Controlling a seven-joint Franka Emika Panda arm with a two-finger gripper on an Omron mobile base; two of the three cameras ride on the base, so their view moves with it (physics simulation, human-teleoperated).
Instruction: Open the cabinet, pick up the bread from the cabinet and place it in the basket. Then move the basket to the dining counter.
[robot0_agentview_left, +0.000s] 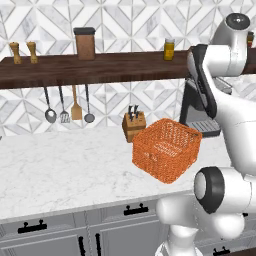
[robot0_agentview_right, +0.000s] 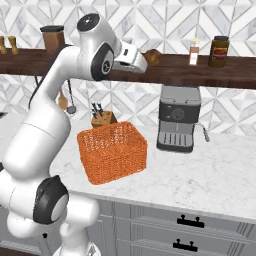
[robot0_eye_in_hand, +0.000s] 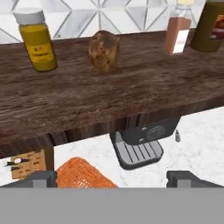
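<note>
Marble worktop (robot0_agentview_left: 60, 170); empty orange basket (robot0_agentview_left: 167, 149)

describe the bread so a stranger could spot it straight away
Find the dark wooden shelf on the tiled wall above the coffee machine. The bread sits on it between the yellow jar and a tall orange-brown bottle: a lumpy brown oval, no lid or label.

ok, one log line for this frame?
phase: reach for bread | end effector: open, level with shelf | bread: on shelf, not gripped | basket: on worktop, looks empty
</note>
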